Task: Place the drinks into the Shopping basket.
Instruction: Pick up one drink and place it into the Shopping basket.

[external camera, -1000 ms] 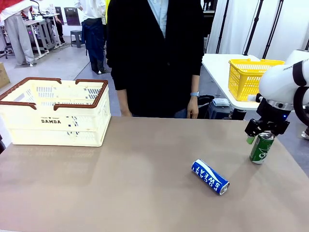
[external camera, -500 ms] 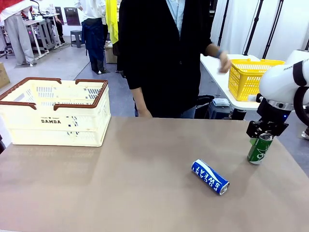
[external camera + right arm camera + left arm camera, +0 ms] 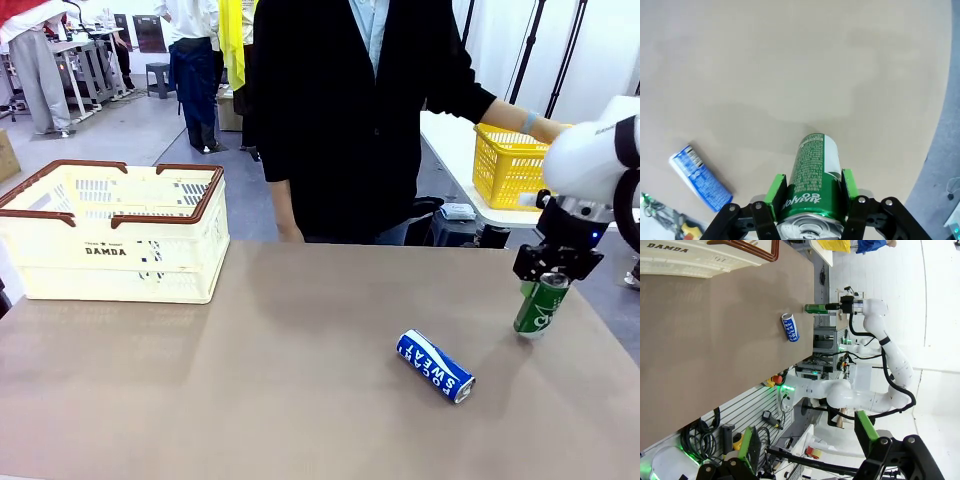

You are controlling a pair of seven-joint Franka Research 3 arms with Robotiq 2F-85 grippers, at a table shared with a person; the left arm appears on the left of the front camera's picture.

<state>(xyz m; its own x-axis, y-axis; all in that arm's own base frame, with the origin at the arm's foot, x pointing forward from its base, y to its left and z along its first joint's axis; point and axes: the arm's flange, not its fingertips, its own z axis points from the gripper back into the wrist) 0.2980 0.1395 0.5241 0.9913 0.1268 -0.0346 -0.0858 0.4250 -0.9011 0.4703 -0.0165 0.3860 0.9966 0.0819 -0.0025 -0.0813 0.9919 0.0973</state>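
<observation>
Front view, clock bearings from the tabletop's centre. The tabletop [image 3: 250, 390] is a plain matte tan sheet, with no marks or spills that I can see.

The Shopping basket [image 3: 115, 240] stands at 10 o'clock near the far edge, with its brown handles resting on the rim. The blue can [image 3: 435, 366] lies on its side at 4 o'clock. The green can [image 3: 535, 310] is at 3 o'clock near the right edge, slightly tilted.

My right hand [image 3: 543, 285] pinches the green can just below its silver top, and the right wrist view shows a green pad on either side. I cannot tell whether the can's base touches the surface. My left hand [image 3: 807, 440] hangs spread wide and holds nothing.

A person [image 3: 340, 120] in a dark top stands at 12 o'clock, with one arm stretched toward a yellow mesh basket [image 3: 510, 165] on a white side table [image 3: 450, 135] at 2 o'clock. The floor is grey, and other people stand far off at 11 o'clock.
</observation>
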